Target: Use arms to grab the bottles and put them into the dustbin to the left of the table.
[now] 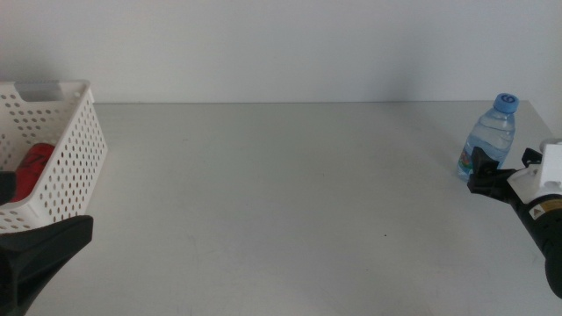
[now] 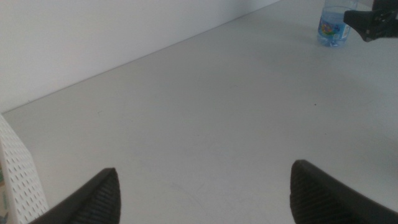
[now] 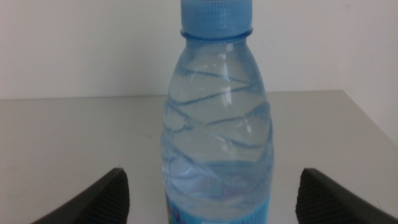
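1. The basket (image 1: 61, 154) sits at the table's (image 1: 281, 202) nine o'clock edge.
2. A can (image 1: 33, 165) lies inside it.
3. The bottle (image 1: 490, 136) stands at three o'clock, well apart.

My middle camera looks forward and down across the table (image 1: 281, 202) toward the back wall. My left wrist camera sits high, facing across the tabletop to the far water bottle (image 2: 334, 25). My right wrist camera looks level at that same bottle from very close, filling its frame.
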Robot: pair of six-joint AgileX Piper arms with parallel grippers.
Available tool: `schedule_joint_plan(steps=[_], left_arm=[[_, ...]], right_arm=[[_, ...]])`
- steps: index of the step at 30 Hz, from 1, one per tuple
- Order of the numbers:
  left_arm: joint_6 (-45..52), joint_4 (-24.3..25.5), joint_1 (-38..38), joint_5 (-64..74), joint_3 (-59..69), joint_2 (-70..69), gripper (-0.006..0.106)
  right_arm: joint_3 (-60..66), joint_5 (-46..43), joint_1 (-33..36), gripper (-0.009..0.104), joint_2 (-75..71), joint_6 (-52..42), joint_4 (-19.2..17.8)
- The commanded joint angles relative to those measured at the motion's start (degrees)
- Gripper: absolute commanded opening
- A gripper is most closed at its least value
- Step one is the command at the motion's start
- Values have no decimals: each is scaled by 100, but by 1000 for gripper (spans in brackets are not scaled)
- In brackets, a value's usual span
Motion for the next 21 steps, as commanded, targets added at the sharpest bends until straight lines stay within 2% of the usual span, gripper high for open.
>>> schedule_joint_plan(steps=[1, 9, 11, 13, 14, 16, 19, 21], left_arm=[[-81, -66, -27, -425, -140, 61, 93], [-81, -66, -27, -425, -140, 61, 93], [-81, -66, -27, -425, -140, 61, 93], [-81, -66, -27, -425, -140, 61, 93], [-81, -66, -27, -425, -140, 61, 93], [-81, -66, -27, -425, -140, 61, 93], [-81, -66, -27, -425, -140, 61, 93], [-81, -66, -27, -425, -140, 61, 93]], right_arm=[[-457, -1078, -30, 94, 71, -93, 49], [-1487, -1053, -30, 94, 841, -281, 572], [-1662, -1009, -30, 93, 974, -281, 570], [-1759, -827, -30, 87, 987, -332, 528], [-1785, -754, -30, 80, 987, -384, 486], [-1791, -754, -30, 57, 981, -470, 328], [-1786, -754, -8, -1, 944, -307, -82], [-1825, -765, 89, -1, 864, 67, -521]])
